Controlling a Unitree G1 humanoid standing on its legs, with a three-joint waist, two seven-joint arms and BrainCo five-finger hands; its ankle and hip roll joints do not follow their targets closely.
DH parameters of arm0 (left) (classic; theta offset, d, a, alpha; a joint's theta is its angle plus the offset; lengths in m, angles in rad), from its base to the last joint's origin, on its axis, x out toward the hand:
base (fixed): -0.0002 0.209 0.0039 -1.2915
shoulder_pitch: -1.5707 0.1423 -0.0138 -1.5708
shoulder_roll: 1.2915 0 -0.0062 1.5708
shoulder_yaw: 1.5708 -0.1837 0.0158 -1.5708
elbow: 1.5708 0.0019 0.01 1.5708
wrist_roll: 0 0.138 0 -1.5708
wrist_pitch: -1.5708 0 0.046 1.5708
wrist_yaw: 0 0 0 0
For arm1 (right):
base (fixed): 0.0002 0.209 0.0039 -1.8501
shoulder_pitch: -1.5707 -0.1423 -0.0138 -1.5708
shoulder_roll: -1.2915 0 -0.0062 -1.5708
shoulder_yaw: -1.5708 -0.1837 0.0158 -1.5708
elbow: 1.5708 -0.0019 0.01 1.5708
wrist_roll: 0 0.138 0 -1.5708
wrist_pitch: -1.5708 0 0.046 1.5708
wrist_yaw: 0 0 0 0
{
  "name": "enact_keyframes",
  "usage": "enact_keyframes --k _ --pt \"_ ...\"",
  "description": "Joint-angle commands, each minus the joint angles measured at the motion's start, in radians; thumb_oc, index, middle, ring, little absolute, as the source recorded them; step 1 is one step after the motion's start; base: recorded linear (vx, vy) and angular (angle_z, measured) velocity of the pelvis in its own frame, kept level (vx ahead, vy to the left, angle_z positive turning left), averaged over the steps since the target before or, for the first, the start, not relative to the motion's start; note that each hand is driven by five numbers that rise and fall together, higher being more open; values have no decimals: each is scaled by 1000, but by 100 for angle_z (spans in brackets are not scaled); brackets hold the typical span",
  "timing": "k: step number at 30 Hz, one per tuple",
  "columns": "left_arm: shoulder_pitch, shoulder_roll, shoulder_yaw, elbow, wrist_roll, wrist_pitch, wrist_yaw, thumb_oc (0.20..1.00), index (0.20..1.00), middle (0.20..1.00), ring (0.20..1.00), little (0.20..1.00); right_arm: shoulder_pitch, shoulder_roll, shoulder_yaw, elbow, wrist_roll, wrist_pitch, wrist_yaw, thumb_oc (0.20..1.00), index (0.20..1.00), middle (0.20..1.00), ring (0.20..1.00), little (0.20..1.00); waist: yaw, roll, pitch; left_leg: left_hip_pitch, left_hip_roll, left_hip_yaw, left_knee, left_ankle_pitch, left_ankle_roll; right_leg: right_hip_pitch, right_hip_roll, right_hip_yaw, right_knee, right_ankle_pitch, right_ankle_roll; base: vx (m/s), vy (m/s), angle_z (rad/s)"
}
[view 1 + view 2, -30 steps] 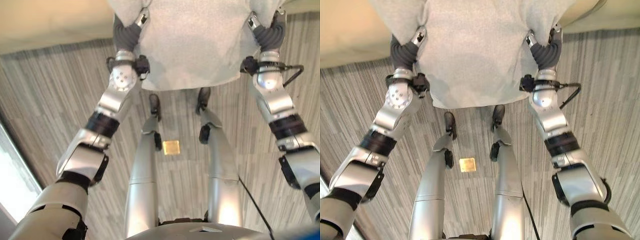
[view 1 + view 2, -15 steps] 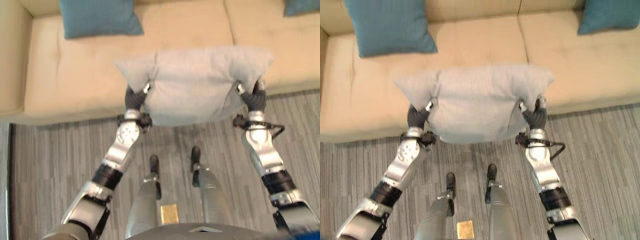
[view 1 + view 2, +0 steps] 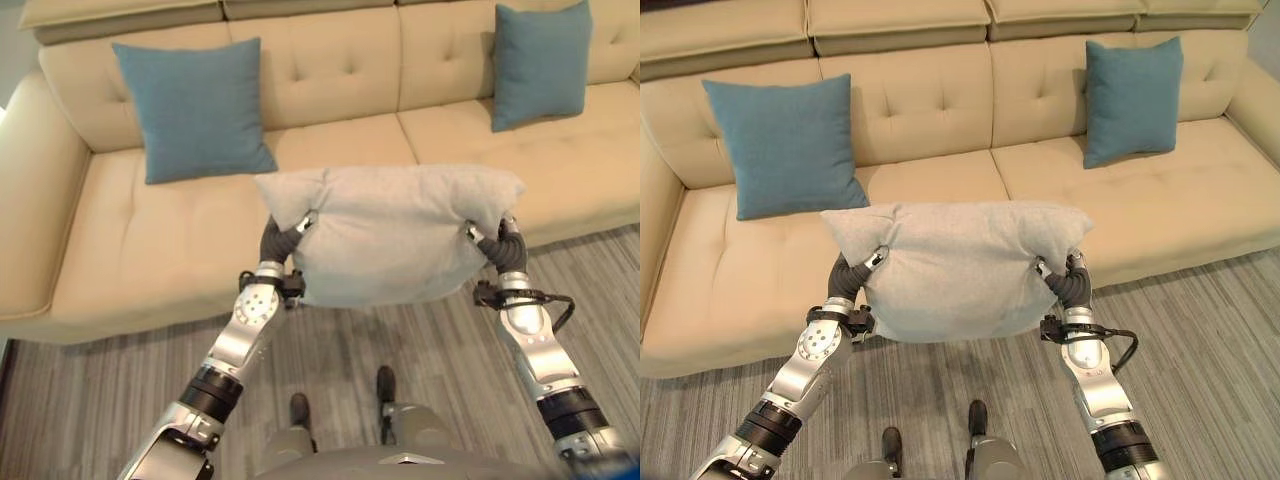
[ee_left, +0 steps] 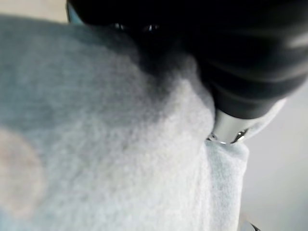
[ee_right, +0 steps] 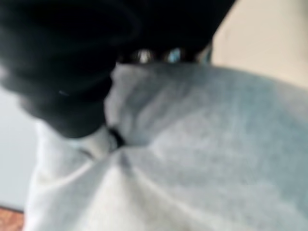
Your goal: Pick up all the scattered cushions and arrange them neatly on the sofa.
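Note:
I hold a large grey cushion (image 3: 390,235) in the air between both hands, over the front edge of the beige sofa (image 3: 1160,200). My left hand (image 3: 283,232) grips its left side and my right hand (image 3: 503,245) grips its right side, fingers sunk into the cloth. Up close, the left wrist view has the grey cushion (image 4: 96,144) bunched against the left hand (image 4: 240,72), and the right wrist view has the cushion (image 5: 202,154) pinched under the right hand (image 5: 57,57). Two blue cushions lean upright against the sofa back, one at the left (image 3: 195,108), one at the right (image 3: 540,62).
The sofa has a padded armrest (image 3: 30,200) at its left end and bare seat (image 3: 940,180) between the two blue cushions. Grey striped carpet (image 3: 1220,340) lies in front of the sofa.
The camera has tilted up from the floor to the sofa. The grey cushion stays held in both hands and now sits out in front over the seat's edge.

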Motion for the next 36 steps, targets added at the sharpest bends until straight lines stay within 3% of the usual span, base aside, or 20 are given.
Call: enact_keyframes --k 1,5,8,13,15,18,21,23,25,26,29,32,33,35,36 --pt "-55 -12 -6 -37 19 -63 -51 200 200 200 200 200 -9 -32 -48 -48 21 -60 4 200 200 200 200 200 -5 -50 -74 -106 -42 -64 108 -85 -12 70 4 52 16 -113 38 83 31 -14" --pt "-71 -10 -8 -35 35 -51 -51 200 200 200 200 200 -24 -25 -45 -43 39 -56 -3 200 200 200 200 200 12 -57 -69 -229 -100 -100 100 -30 -14 75 19 92 18 -115 37 81 48 -2" --pt "-35 -12 5 -50 36 -55 -69 200 200 200 200 200 -18 -8 -30 -53 34 -48 27 200 200 200 200 200 22 -49 -81 -165 -123 -140 68 -51 2 89 25 160 38 -121 49 235 167 -56" --pt "-5 6 18 -59 37 -46 -89 200 200 200 200 200 -20 16 -28 -53 43 -40 51 200 200 200 200 200 42 -52 -86 -106 -115 -72 56 -81 33 98 -1 206 73 -123 75 167 156 -134" --pt "11 11 29 -70 35 -42 -98 200 200 200 200 200 -26 31 -29 -52 46 -39 64 200 200 200 200 200 56 -42 -81 -78 -118 -39 60 -110 64 78 -18 200 171 -123 99 124 170 -50" --pt "17 18 43 -77 28 -44 -95 200 200 200 200 200 -37 40 -25 -47 45 -39 68 200 200 200 200 200 61 -34 -67 -57 -110 -23 57 -118 82 19 -20 202 296 -90 128 42 77 -40" --pt "17 26 66 -90 31 -50 -87 200 200 200 200 200 -57 55 -12 -49 42 -40 77 200 200 200 200 200 67 -20 -55 -27 -99 10 57 -142 89 -54 -57 111 347 -71 142 78 49 -22" --pt "35 28 93 -105 25 -56 -85 200 200 200 200 200 -86 50 7 -45 38 -35 83 200 200 200 200 200 81 -17 -56 26 -86 49 33 -164 82 -101 -106 -33 241 -61 126 250 -44 -83" --pt "43 28 103 -108 27 -54 -86 200 200 200 200 200 -92 48 11 -47 36 -33 87 200 200 200 200 200 84 -16 -56 50 -81 61 21 -170 78 -110 -113 -75 193 -43 125 226 -86 -81" --pt "55 25 119 -113 32 -57 -85 200 200 200 200 200 -101 42 21 -52 32 -33 92 200 200 200 200 200 86 -18 -54 91 -77 84 1 -181 67 -132 -121 -138 112 -21 128 172 -76 -55" --pt "55 3 105 -99 40 -61 -107 200 200 200 200 200 -73 35 8 -57 28 -32 103 200 200 200 200 200 76 -35 -63 120 -83 68 2 -201 51 -80 -87 -87 65 -17 123 245 -146 -18" --pt "53 -6 97 -97 31 -64 -118 200 200 200 200 200 -59 16 2 -57 14 -35 98 200 200 200 200 200 67 -41 -76 120 -73 60 9 -200 34 -65 -82 -99 57 -15 112 183 -169 40" --pt "49 -18 87 -94 21 -62 -121 200 200 200 200 200 -31 2 -8 -75 6 -35 103 200 200 200 200 200 56 -39 -79 103 -42 44 74 -196 4 -33 -56 -96 56 -39 86 220 -264 31" --pt "39 -23 74 -92 11 -61 -122 200 200 200 200 200 -24 -14 -9 -81 12 -37 99 200 200 200 200 200 53 -47 -72 47 -25 24 206 -170 -14 -4 -42 -100 48 -53 60 138 -212 29" --pt "38 -22 73 -92 11 -61 -122 200 200 200 200 200 -25 -13 -10 -81 12 -37 99 200 200 200 200 200 51 -49 -74 41 -29 22 207 -166 -13 -8 -46 -102 46 -49 59 67 -134 44"
